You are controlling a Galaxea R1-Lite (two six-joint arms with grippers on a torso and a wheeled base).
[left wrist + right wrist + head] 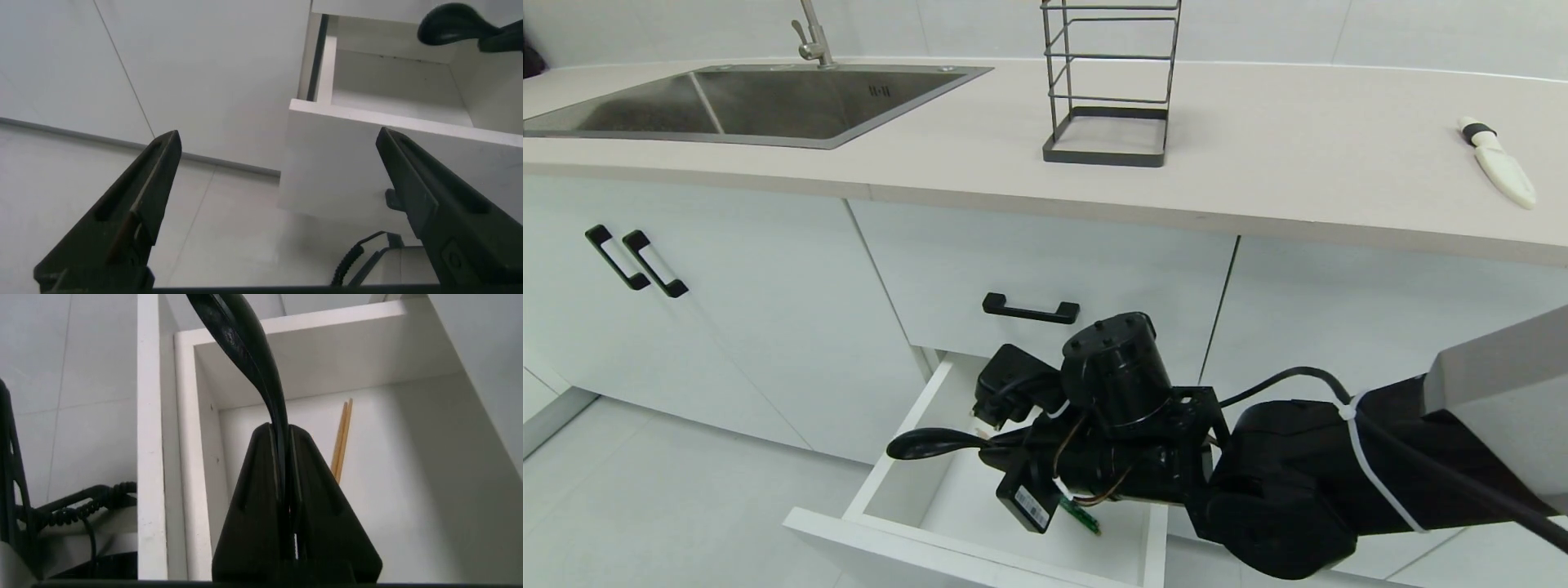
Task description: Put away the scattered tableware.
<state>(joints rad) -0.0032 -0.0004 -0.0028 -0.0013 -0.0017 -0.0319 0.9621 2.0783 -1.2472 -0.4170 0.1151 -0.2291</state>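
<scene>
The pale countertop (pixel 1298 147) spans the scene, with a steel sink (pixel 768 102) set into its left part and a faucet (pixel 810 37) behind it. Below, in the white cabinets, the lower drawer (pixel 915 545) stands pulled out under a closed drawer with a black handle (pixel 1031 310). A dark wire rack (pixel 1104 158) stands upright on the counter, right of the sink. The right gripper (pixel 988 441) hangs over the open drawer, its fingers pinched tight on the handle of a black spoon (pixel 927 443), whose bowl juts out above the drawer's left wall. The left gripper (pixel 278 143) sits low above the floor beside the drawer front, fingers spread wide with nothing between them. A white knife (pixel 1499 163) with a black band lies far right on the counter. A pair of wooden chopsticks (pixel 341 437) lies on the drawer floor
</scene>
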